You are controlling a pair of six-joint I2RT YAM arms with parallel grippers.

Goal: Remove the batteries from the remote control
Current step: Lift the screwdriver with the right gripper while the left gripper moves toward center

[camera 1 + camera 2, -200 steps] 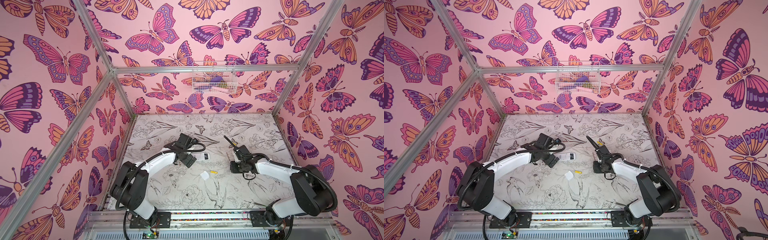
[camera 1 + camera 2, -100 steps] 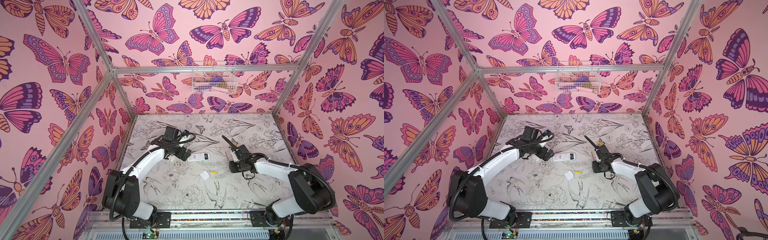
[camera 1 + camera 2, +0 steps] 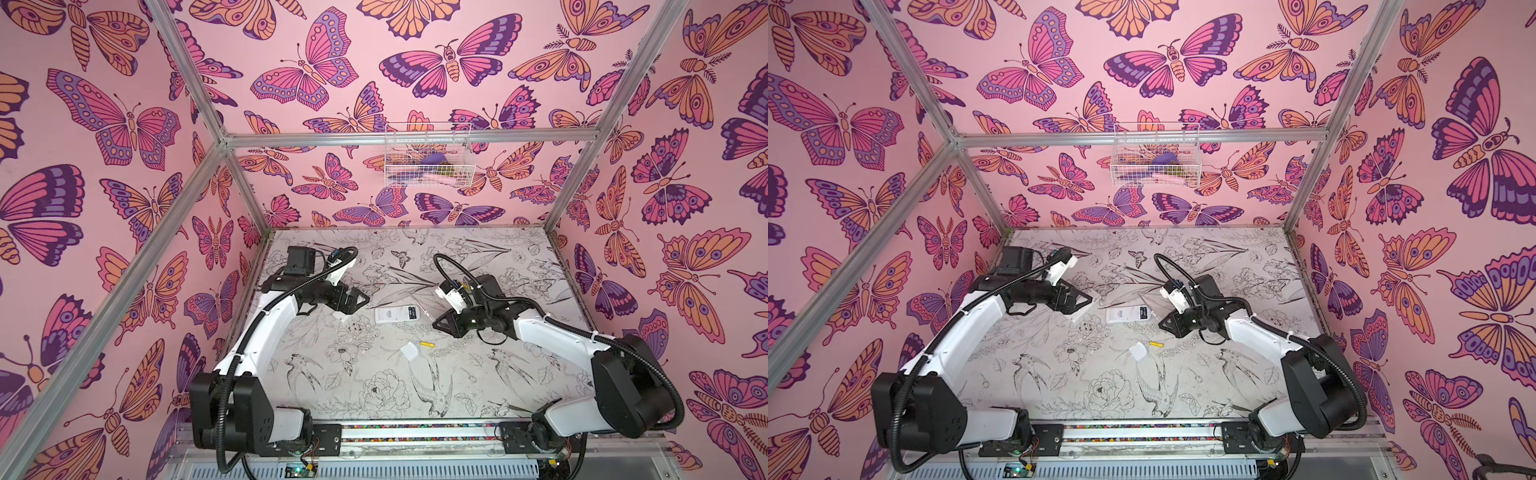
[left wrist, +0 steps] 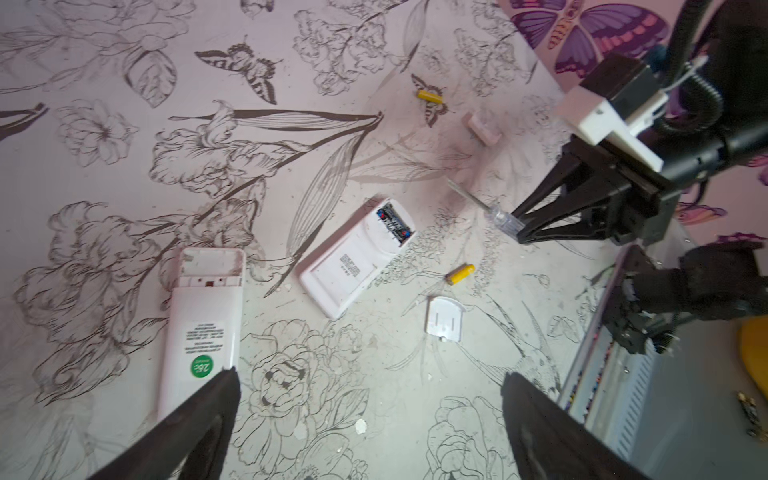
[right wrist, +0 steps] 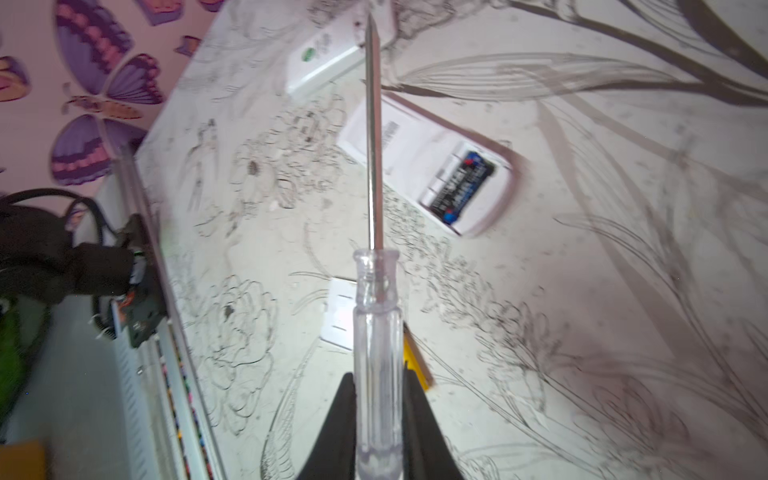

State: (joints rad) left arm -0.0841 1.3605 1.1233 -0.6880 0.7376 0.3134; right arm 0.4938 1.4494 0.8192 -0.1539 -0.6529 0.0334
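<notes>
Pink walls (image 3: 374, 95) printed with purple, magenta and orange butterflies, framed by bare aluminium bars (image 3: 291, 139). High on the back wall, hung from the crossbar, a white wire basket (image 3: 395, 158) of small items. Below, a pale surface (image 3: 353, 365) inked with flowers, leaves and birds, evenly lit.

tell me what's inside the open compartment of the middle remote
Black batteries with red and blue marks fill the remote's compartment; anything beneath them is covered.

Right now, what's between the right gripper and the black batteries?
Bare table, in the left wrist view. The right gripper is shut on the screwdriver, which points past the black batteries.
</notes>
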